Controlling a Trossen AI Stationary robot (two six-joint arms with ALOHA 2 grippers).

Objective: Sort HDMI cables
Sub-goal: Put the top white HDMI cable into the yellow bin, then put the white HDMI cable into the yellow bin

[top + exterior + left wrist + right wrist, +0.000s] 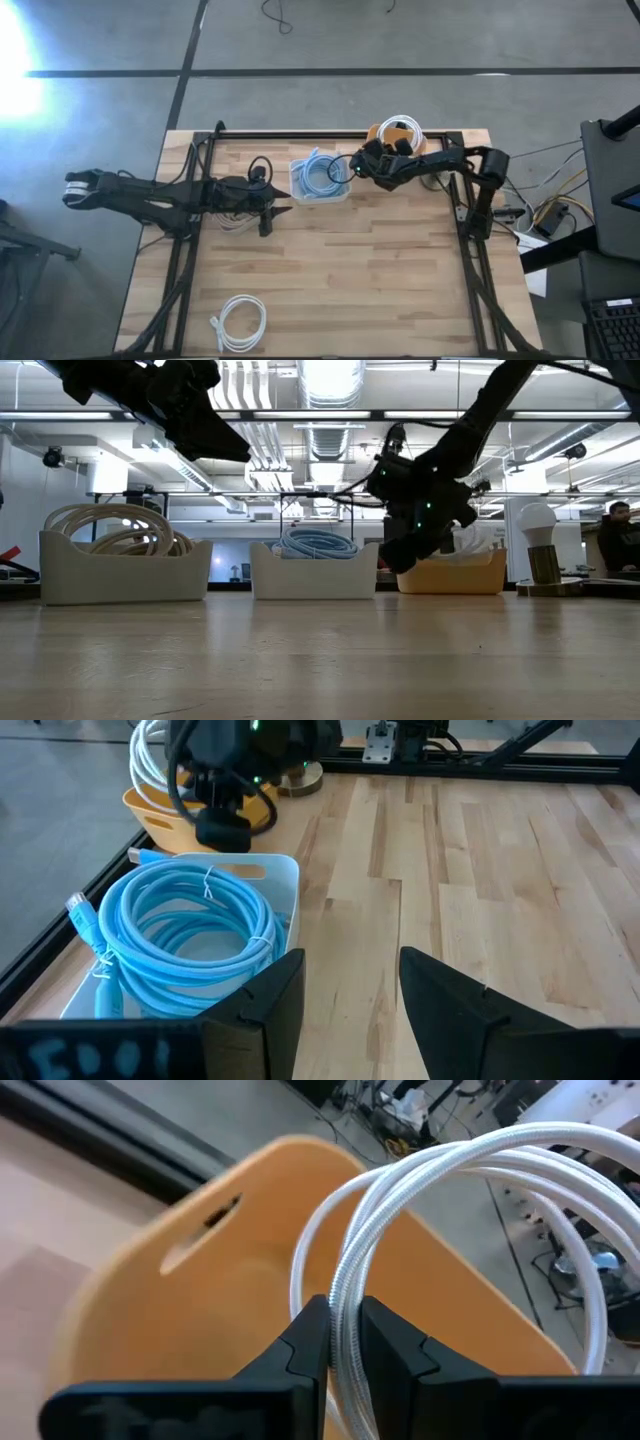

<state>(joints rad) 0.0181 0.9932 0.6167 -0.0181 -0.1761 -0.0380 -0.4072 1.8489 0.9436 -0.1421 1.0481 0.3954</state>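
A white HDMI cable coil [470, 1170] sits over the orange bin [200, 1280] at the table's far right, and my right gripper [345, 1342] is shut on it; the same gripper [395, 142] shows above that bin in the high view. A light blue coil [185, 935] lies in the white bin [320, 195] at the far middle. My left gripper [350, 1005] hangs open above the table beside this bin, holding nothing. Another white coil [242, 320] lies flat near the front edge. Beige coils [110, 525] fill a white bin at the left. My right gripper pinches a strand of the white coil [347, 1295] between its two fingers, which lie across the strand. The loops arch away past the fingertips [312, 1330] over the orange bin. Whether the coil's lower part rests in the bin is hidden by the gripper.
The three bins stand in a row along the far side. The black frame rails [330, 135] border the far edge and both sides. Bare wood stretches across the middle and near part of the table [380, 270]. A lamp bulb [538, 525] stands at the right.
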